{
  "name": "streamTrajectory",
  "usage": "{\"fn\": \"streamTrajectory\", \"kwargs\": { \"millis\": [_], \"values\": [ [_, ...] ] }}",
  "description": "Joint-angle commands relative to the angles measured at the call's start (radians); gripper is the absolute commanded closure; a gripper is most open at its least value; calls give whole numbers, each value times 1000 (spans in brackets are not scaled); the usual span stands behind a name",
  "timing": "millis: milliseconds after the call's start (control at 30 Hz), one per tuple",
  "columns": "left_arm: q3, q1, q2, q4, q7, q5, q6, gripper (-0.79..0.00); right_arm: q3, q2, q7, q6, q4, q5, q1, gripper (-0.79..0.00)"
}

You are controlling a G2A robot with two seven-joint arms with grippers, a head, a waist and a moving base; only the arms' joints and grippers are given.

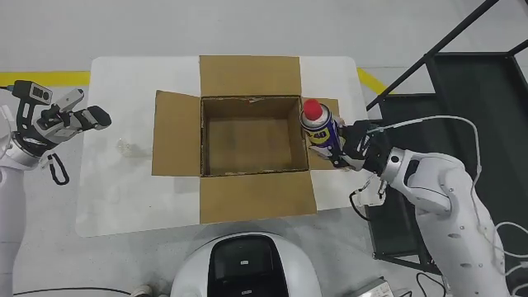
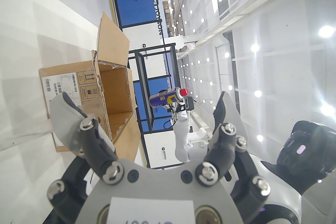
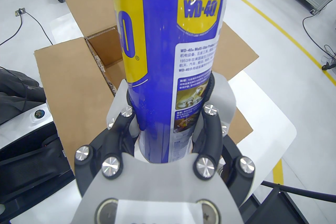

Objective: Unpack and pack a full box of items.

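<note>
We see the brown box (image 1: 250,74) in the middle of the white surface (image 1: 124,181), with all four flaps folded out flat and its brown floor showing. The right gripper (image 1: 348,148) holds the spray can (image 1: 320,128) by its lower part, with the fingers (image 3: 119,101) pinching it from both sides. The can is blue and yellow and stands upright with its red cap on top. It is up in the air over the box's right flap, just beside the box's right wall. The left gripper (image 1: 85,107) is far over on the other side, past the left edge of the surface and well apart from the box, with its fingers (image 2: 65,114) spread wide. A black metal rack (image 1: 462,82) stands by the right side of the surface.
</note>
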Motion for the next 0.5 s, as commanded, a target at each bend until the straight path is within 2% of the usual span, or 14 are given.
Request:
{"fn": "streamTrajectory", "kwargs": {
  "millis": [0, 167, 267, 467],
  "values": [
    [0, 0, 0, 0, 0, 0, 0, -785, -3, -1, -6, 18, 6, 1, -2, 0],
    [0, 0, 0, 0, 0, 0, 0, -785, 11, -6, -104, 127, 53, -35, -29, 0],
    [0, 0, 0, 0, 0, 0, 0, -785, 53, -8, -239, 120, 96, -65, -98, 0],
    [0, 0, 0, 0, 0, 0, 0, -785, 134, -16, -586, 125, 191, -198, -297, 0]
  ]
}}
